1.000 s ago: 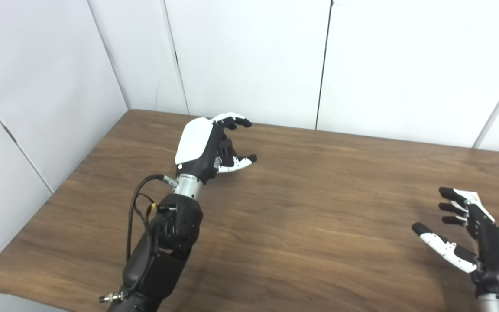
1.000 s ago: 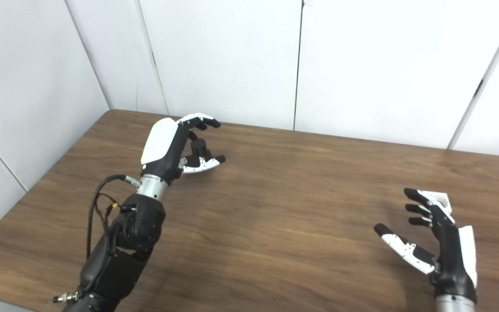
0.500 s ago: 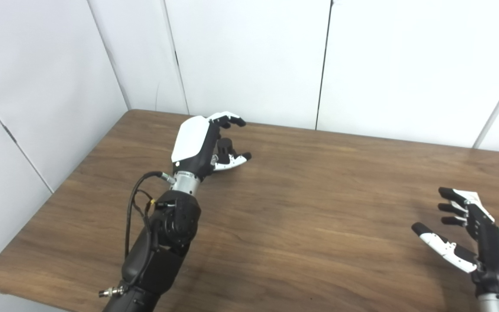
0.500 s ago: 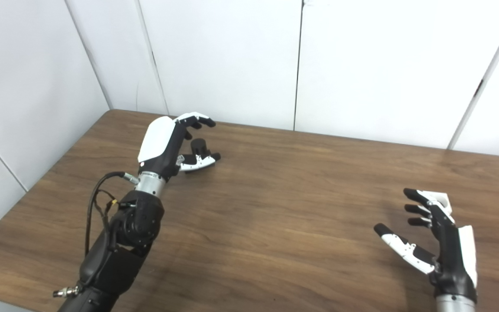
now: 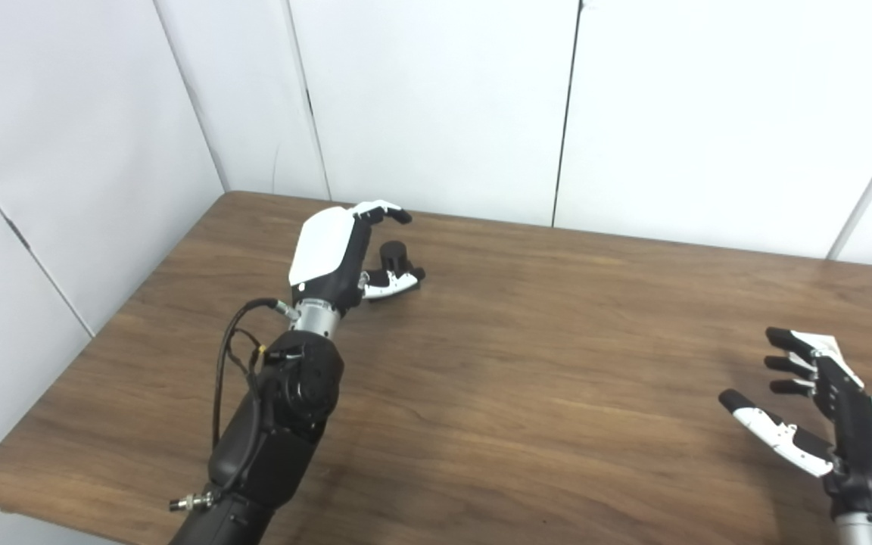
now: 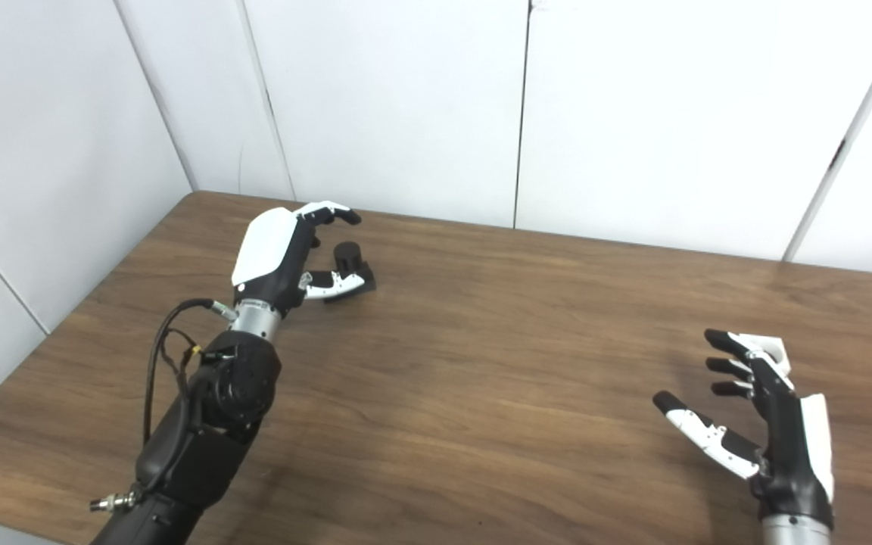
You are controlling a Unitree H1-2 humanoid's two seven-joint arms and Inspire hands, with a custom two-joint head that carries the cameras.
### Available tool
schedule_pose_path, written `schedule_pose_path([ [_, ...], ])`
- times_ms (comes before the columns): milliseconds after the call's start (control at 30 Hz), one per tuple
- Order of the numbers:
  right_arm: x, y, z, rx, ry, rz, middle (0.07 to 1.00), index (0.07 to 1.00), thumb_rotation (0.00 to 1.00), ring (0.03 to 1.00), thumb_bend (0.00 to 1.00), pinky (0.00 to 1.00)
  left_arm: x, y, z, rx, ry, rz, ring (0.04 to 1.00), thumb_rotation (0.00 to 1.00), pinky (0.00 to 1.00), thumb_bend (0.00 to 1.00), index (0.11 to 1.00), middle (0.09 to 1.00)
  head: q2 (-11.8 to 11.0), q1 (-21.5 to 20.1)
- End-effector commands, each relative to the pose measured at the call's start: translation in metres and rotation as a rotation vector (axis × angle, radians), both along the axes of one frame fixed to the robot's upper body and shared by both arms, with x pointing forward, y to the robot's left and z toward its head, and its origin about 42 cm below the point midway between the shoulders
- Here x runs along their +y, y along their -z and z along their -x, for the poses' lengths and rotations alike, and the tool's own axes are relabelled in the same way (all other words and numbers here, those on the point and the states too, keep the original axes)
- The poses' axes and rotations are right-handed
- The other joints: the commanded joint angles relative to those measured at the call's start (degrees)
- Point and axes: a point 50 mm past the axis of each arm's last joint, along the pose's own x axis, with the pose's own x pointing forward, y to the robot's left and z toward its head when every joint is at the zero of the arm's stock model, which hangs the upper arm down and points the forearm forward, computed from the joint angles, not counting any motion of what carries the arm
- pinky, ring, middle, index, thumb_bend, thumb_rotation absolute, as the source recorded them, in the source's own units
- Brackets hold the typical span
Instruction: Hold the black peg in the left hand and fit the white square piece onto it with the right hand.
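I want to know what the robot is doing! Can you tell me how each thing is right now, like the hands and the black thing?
black peg: standing upright on the table, not picked up yet.
left hand: open, fingers curled around the peg without gripping it.
right hand: open, fingers apart, holding nothing.
white square piece: mostly hidden behind the right hand's fingers, not picked up.
table: holding the peg.

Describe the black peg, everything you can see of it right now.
The black peg is a short, dark, matte cylinder standing upright on a black block base on the wooden table near its far left corner. Its flat round top shows; its base is partly hidden behind the thumb. The left hand is open around it, fingers curled above and thumb in front. Whether anything touches it cannot be told. Its material cannot be told.
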Motion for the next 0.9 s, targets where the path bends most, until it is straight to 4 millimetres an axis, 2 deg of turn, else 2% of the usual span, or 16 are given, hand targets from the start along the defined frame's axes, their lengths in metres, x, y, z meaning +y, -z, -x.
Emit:
schedule_pose_path([
  [0,-0.018,0.009,0.001,0.010,0.015,0.054,0.790,0.751,0.34,0.719,0.68,0.61,0.007,-0.030,-0.012,-0.109,-0.023,-0.049,0.769,0.16,0.60,0.64,0.660,0.783,0.0,0.0],
  [133,-0.018,0.010,0.003,0.013,0.013,0.041,0.792,0.752,0.33,0.722,0.68,0.62,0.008,-0.029,-0.013,-0.110,-0.044,-0.088,0.782,0.16,0.62,0.65,0.659,0.791,0.0,0.0],
  [367,-0.018,0.012,0.006,0.015,0.014,0.046,0.800,0.758,0.34,0.714,0.68,0.61,0.010,-0.026,-0.016,-0.113,-0.071,-0.114,0.849,0.19,0.79,0.67,0.667,0.830,0.1,-0.1],
  [500,-0.017,0.014,0.006,0.013,0.009,0.047,0.794,0.750,0.32,0.706,0.67,0.60,0.013,-0.025,-0.019,-0.088,-0.092,-0.131,0.898,0.26,0.90,0.68,0.685,0.863,0.2,-0.2],
  [867,-0.016,0.015,0.010,0.013,0.010,0.038,0.790,0.742,0.31,0.711,0.67,0.60,0.017,-0.021,-0.028,-0.030,-0.145,-0.181,0.935,0.37,0.91,0.76,0.707,0.901,0.2,-0.6],
])
